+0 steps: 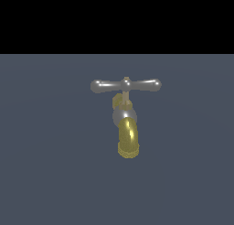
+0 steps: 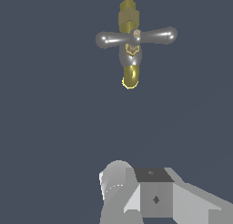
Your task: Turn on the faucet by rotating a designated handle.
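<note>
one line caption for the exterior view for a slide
Brass-spouted faucet with its silver crossbar handle level on a grey surface, no arm in sight.

Brass-yellow faucet point(image 1: 127, 137), shiny silver-grey handle point(image 1: 125, 85).

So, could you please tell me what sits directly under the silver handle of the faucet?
Under the handle a short brass stem runs down to the silver ball body, with the yellow spout curving below. The crossbar's hub hides the stem's top joint.
</note>
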Controlling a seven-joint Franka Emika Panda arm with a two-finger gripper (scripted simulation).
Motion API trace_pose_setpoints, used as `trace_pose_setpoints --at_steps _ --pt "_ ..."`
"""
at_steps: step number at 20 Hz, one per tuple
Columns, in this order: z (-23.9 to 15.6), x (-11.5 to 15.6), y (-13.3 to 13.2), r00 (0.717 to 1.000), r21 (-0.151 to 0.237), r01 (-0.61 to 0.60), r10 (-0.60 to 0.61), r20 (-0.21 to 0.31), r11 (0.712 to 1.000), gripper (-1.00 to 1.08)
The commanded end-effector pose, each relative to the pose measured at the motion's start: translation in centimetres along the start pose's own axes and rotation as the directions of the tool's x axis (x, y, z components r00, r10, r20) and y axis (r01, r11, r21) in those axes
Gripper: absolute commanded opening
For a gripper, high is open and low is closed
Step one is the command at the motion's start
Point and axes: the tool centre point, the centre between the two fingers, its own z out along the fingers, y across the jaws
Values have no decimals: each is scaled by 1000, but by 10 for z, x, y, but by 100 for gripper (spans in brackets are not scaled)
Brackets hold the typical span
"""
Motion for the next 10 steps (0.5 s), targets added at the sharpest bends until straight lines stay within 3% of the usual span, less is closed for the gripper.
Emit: trace_pose_setpoints --at_steps 1,10 --pt "4 0 3 1000 -1 24 -24 0 1000 -100" --pt "29 5 25 985 -5 174 -174 -3 985 -100"
